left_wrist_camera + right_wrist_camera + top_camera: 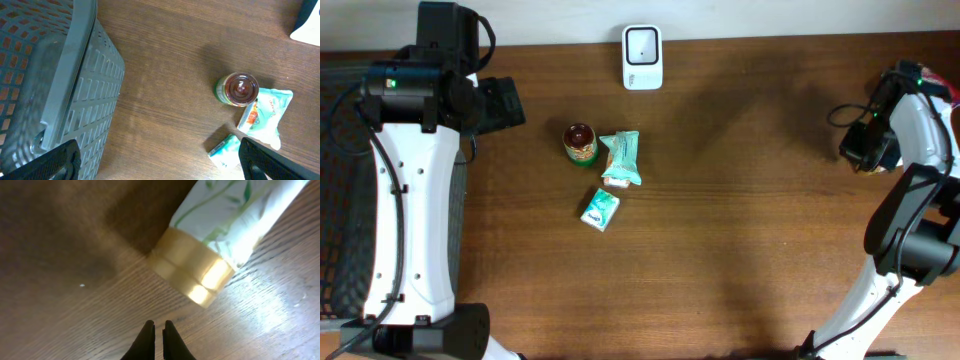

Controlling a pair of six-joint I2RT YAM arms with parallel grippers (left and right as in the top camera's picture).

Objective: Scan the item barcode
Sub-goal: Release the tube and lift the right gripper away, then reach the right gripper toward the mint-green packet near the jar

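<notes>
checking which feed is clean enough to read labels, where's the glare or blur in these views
Overhead: sharp and evenly lit, with only soft arm shadows on the table. Left wrist: slightly soft, with a small highlight on the jar lid. Right wrist: the worst; the tube and its gold cap are out of focus, with strong glare on the cap and on the wood beside it.

A white scanner [642,57] with a dark square window lay flat at the far edge of the table [750,200]. Near the middle, well apart from it, three items sat clustered. A small jar [580,143] stood upright, with a dark red lid and a green label. Just beside it lay a teal-and-white packet [621,158], flat. A smaller teal pouch [601,209] lay below that, tilted. Elsewhere, a white tube [235,215] printed with green leaves, gold-capped, lay on its side.
</notes>
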